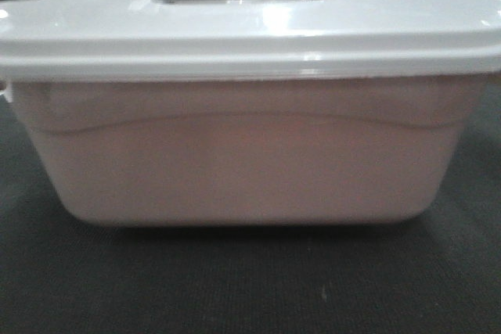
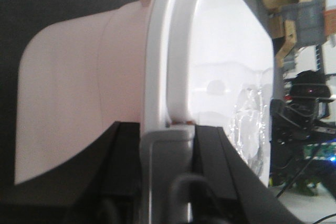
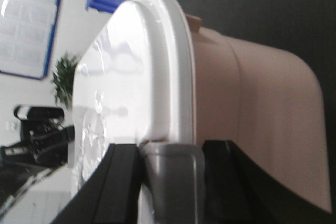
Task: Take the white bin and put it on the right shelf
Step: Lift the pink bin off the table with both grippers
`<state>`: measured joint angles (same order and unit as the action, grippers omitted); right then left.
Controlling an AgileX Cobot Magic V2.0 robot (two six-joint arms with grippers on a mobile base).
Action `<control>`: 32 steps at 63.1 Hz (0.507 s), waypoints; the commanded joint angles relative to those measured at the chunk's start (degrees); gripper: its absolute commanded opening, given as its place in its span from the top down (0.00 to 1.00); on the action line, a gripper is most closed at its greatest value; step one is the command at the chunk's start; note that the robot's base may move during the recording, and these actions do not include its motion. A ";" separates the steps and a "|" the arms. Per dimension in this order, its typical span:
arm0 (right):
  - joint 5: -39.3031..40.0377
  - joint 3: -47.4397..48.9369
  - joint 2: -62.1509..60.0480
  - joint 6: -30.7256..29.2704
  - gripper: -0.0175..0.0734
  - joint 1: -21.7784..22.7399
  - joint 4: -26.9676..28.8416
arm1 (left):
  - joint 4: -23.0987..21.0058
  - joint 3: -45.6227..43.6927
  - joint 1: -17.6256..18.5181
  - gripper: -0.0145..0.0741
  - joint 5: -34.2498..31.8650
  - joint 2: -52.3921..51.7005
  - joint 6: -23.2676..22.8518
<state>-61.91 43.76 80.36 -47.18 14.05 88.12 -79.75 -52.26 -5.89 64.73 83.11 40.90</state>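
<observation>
Two claws share this load, one at each short end of the white bin. The bin fills the front view, its long axis running straight across from your left arm to your right. It appears to sit on the dark table, though you cannot tell for sure whether its base has lifted clear.

Your left claw straddles the grey latch at the end of the lid, black fingers pressed against both sides of it, so it looks clamped on. Your right claw mirrors that at the far end, closed on the matching latch.

Neither arm is nearer, because the bin lies directly between them. The right shelf shows in none of the views, so you cannot judge its height from here. Carrying the bin sideways likely calls for both arms to move as one, spacing fixed, or a latch could slip free.
</observation>
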 commanded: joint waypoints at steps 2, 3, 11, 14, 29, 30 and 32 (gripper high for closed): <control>-14.72 1.22 -3.05 -0.34 0.73 -1.88 10.71 | -11.37 -1.29 0.88 0.98 12.02 -2.68 0.53; -14.72 1.22 -3.29 -0.34 0.73 -2.25 11.50 | -12.17 -1.29 0.88 0.98 12.02 -2.72 0.53; -14.72 1.22 -5.20 -0.34 0.73 -4.32 18.41 | -16.09 -1.41 0.88 0.98 12.02 -3.55 0.53; -14.72 1.35 -5.85 -0.27 0.73 -5.15 19.86 | -17.74 -1.64 0.88 0.98 12.02 -3.82 0.53; -13.41 2.96 -9.33 0.65 0.73 -6.70 19.86 | -22.58 -4.90 0.88 0.98 12.02 -5.48 0.53; -13.18 3.03 -9.61 0.87 0.73 -6.70 19.86 | -22.69 -5.23 0.88 0.98 12.02 -5.62 0.53; -12.56 3.20 -10.15 1.53 0.73 -6.70 19.86 | -22.72 -5.89 0.88 0.98 12.02 -5.80 0.53</control>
<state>-56.49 44.55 73.68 -46.97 9.42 103.03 -93.37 -54.52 -6.43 61.68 80.42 42.09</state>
